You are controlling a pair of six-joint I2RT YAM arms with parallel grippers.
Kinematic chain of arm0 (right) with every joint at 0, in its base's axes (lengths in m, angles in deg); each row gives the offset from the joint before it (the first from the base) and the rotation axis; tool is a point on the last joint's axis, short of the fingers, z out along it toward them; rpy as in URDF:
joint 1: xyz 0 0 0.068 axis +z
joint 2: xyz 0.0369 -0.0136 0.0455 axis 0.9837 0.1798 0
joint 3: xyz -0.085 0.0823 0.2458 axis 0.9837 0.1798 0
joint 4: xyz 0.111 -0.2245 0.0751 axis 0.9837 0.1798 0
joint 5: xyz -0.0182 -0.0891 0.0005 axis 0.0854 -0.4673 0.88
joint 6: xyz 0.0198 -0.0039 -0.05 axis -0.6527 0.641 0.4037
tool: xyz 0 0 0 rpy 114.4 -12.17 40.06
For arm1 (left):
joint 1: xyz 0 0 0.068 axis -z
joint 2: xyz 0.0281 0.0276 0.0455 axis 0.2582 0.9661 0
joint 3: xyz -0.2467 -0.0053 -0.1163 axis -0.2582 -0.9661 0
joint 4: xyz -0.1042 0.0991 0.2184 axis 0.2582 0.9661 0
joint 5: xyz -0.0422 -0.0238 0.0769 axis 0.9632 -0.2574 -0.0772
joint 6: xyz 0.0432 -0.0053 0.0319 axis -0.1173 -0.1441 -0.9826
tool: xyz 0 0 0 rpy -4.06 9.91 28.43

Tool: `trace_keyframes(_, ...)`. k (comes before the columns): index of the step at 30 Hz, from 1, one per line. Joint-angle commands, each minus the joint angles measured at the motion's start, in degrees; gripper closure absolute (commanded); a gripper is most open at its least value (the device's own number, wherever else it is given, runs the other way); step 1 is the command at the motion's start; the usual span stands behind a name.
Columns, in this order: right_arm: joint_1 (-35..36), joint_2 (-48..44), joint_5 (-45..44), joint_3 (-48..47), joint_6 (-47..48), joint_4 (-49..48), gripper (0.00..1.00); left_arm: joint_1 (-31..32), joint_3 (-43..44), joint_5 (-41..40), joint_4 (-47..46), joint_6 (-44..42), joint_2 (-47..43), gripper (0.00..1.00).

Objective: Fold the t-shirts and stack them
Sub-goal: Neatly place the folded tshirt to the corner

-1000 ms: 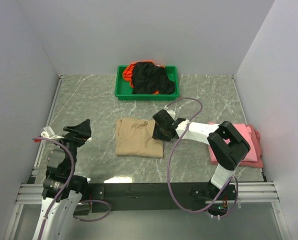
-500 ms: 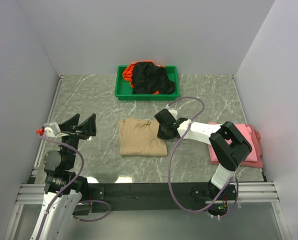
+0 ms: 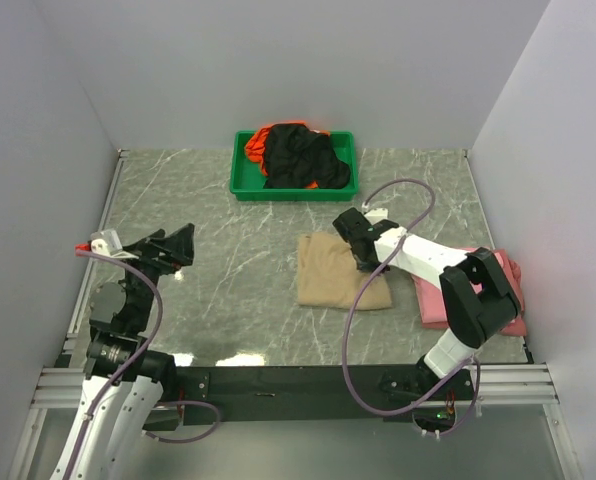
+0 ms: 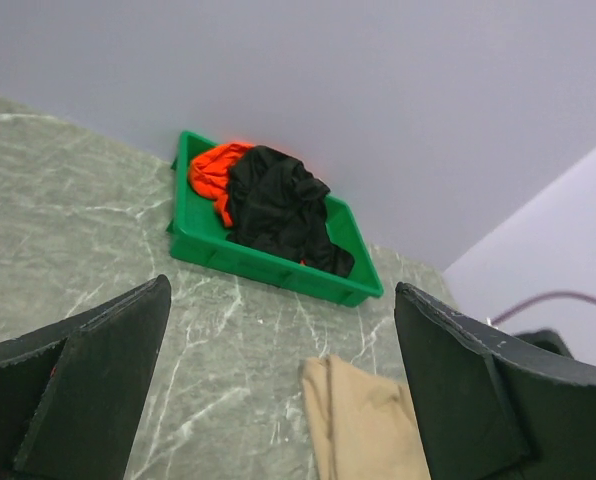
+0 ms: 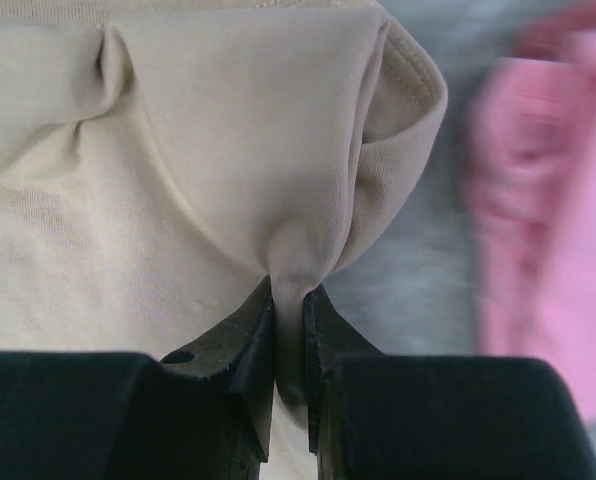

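The right gripper [image 5: 288, 312] is clenched on a pinched edge of the folded tan t-shirt [image 3: 330, 278], mid-table beside the pink t-shirt [image 3: 433, 308] — the right arm [image 3: 428, 260] crosses over that one. The left gripper [image 4: 278, 340] gapes, holding nothing; black and orange t-shirts [image 3: 300, 160] fill the green tray [image 3: 240, 188] behind.

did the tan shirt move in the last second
Yes. The tan t-shirt, pinched in the right gripper, has slid right: from below the left half of the green tray to below its right end, nearer the pink t-shirt.
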Motion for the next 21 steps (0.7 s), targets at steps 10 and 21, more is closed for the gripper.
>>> trace_keyframes(10,-2.6,-10.1,-14.7,-3.9,14.4,12.2,1.00,-0.3,1.4,-9.2,2.7,6.2,-1.6,0.01)
trace_keyframes(21,-5.7,-16.9,-23.3,-5.8,25.0,18.5,1.00,-0.3,2.6,-10.3,4.0,5.9,0.6,0.01)
